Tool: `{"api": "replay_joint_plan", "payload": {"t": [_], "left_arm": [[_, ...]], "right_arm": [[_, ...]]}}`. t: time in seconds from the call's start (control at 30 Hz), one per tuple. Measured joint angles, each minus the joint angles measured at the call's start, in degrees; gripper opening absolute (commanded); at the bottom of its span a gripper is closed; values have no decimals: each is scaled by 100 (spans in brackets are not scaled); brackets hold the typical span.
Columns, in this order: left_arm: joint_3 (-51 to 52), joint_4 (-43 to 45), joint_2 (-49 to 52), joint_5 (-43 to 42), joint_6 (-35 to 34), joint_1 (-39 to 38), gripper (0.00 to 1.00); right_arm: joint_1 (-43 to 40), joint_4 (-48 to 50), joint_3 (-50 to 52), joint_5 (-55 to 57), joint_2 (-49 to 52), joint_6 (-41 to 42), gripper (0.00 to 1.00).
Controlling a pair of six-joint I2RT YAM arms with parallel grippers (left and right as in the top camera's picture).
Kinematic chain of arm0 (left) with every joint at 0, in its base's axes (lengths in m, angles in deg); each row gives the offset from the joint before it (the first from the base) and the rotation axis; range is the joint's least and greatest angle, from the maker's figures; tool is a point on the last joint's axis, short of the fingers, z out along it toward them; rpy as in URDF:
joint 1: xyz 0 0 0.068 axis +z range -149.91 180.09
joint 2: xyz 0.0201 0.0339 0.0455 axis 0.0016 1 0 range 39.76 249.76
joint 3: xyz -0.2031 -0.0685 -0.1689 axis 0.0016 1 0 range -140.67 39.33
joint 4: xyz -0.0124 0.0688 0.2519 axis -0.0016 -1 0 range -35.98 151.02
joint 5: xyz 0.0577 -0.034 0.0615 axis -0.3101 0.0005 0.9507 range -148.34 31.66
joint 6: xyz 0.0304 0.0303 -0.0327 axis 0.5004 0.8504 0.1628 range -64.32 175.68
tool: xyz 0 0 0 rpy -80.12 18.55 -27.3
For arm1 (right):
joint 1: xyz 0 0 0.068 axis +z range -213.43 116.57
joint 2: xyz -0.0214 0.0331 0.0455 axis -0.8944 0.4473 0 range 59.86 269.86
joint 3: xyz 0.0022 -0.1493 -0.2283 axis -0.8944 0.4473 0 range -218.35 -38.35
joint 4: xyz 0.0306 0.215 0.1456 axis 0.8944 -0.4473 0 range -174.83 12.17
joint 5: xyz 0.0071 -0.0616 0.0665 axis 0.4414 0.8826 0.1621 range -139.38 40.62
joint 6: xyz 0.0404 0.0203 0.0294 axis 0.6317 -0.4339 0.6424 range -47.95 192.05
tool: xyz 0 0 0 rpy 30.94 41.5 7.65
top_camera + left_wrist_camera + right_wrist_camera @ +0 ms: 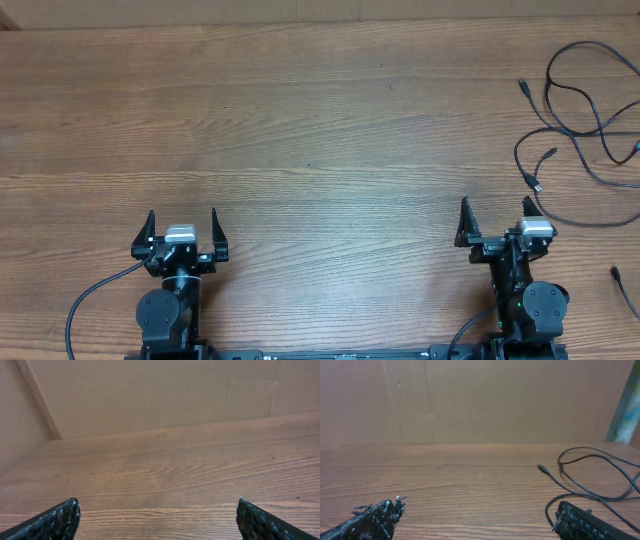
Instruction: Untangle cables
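Several thin black cables lie in loose crossing loops on the wooden table at the far right, with small plugs at their ends. One short end shows at the right edge. My right gripper stands open just left of and nearer than the loops, holding nothing. In the right wrist view the cables curve past my right fingertip, and a plug points left; the gripper is open. My left gripper is open over bare wood, far from the cables.
A brown cardboard wall stands along the table's far side, seen in both wrist views. Thicker black wires run from the arm bases at the near edge.
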Motion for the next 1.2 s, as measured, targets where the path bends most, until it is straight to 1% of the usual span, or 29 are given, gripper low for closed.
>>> {"api": "replay_joint_plan", "payload": {"t": [0.23, 0.33, 0.53, 0.7, 1.2], "left_arm": [[0, 0, 0, 0, 0, 0, 99], [0, 0, 0, 0, 0, 0, 100], [0, 0, 0, 0, 0, 0, 100], [0, 0, 0, 0, 0, 0, 100], [0, 0, 0, 0, 0, 0, 99]], "right_arm": [[-302, 0, 0, -37, 0, 92, 100], [-308, 0, 0, -42, 0, 125, 100], [-310, 0, 0, -37, 0, 501, 100], [-310, 2, 0, -39, 0, 636, 100], [-310, 0, 0, -76, 0, 590, 100]]}}
